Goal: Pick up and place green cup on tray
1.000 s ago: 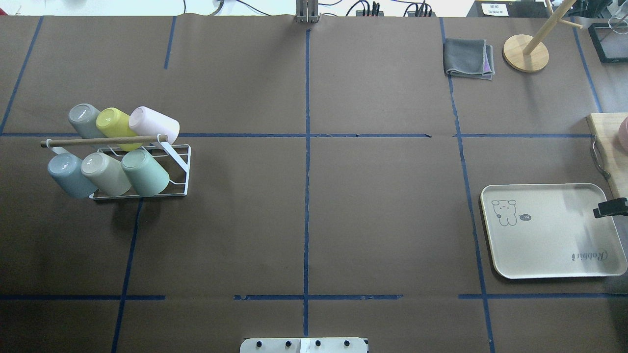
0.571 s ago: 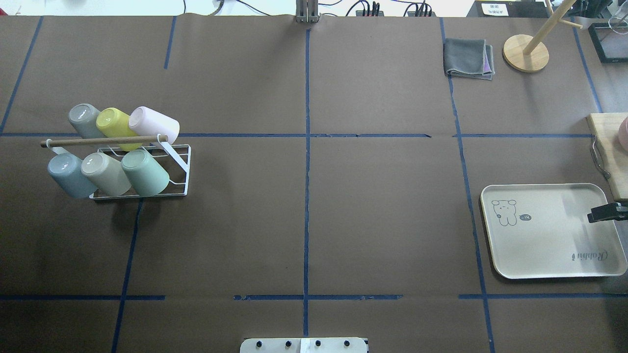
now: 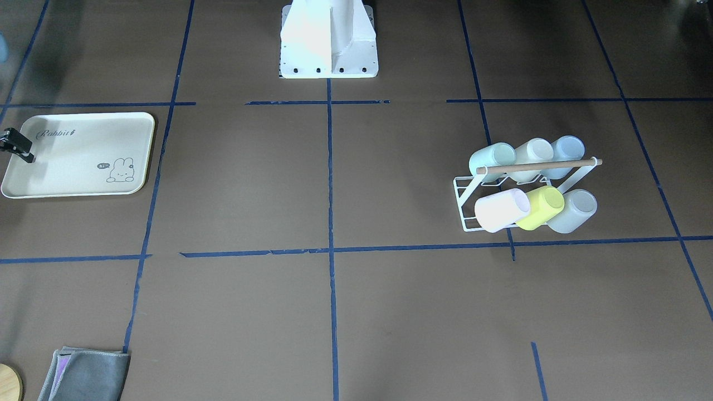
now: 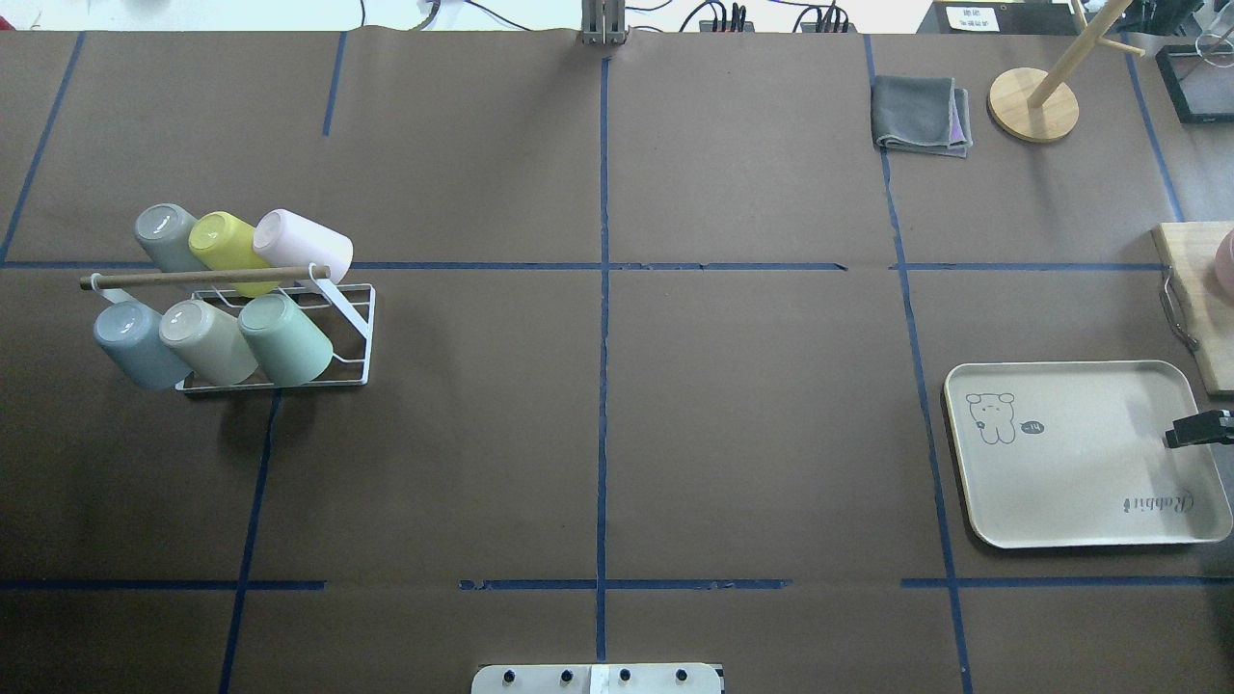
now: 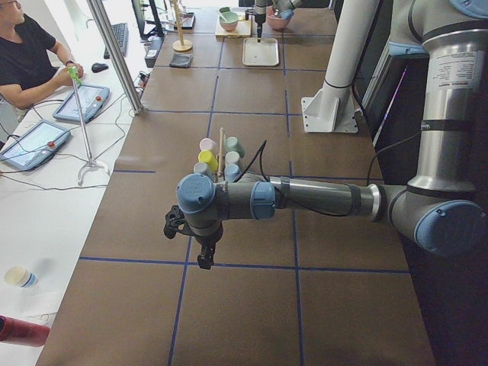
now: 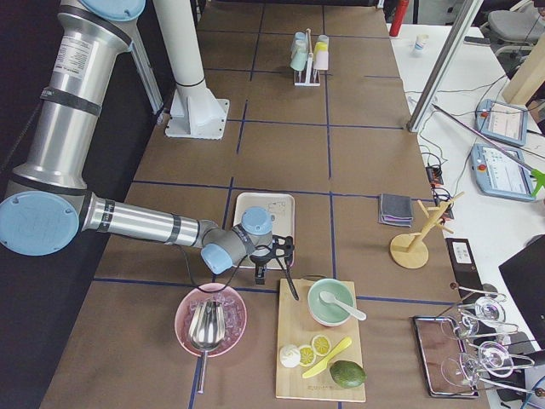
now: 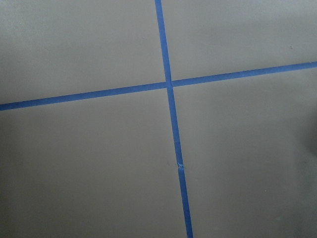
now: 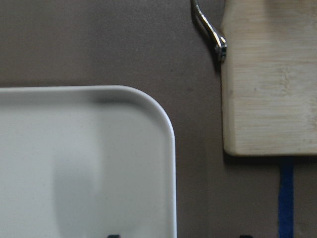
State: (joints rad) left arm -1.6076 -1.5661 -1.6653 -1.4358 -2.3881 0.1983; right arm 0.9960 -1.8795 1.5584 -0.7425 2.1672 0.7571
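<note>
The green cup [image 4: 286, 337] is pale mint and lies tilted on the front row of a white wire rack [image 4: 359, 289], at its right end; it also shows in the front-facing view [image 3: 493, 159]. The cream tray [image 4: 1080, 482] with a bunny drawing lies far to the right, with nothing on it. My right gripper [image 4: 1195, 429] hovers over the tray's right edge, empty. Its wrist view shows the tray's corner [image 8: 84, 163] and two fingertips [image 8: 113, 236] set wide apart. My left gripper [image 5: 202, 255] shows only in the left side view, over bare table beyond the rack's end; I cannot tell how far open it is.
The rack also holds a yellow-green cup [image 4: 227, 241], a pale blue cup [image 4: 135, 342] and several others under a wooden bar [image 4: 202, 278]. A wooden cutting board [image 4: 1200, 280] lies just beyond the tray. A grey cloth [image 4: 916, 114] and a wooden stand [image 4: 1032, 104] sit at the far right.
My right gripper has drifted a little toward the robot's side along the tray's right edge. The cups and the tray have not moved.
</note>
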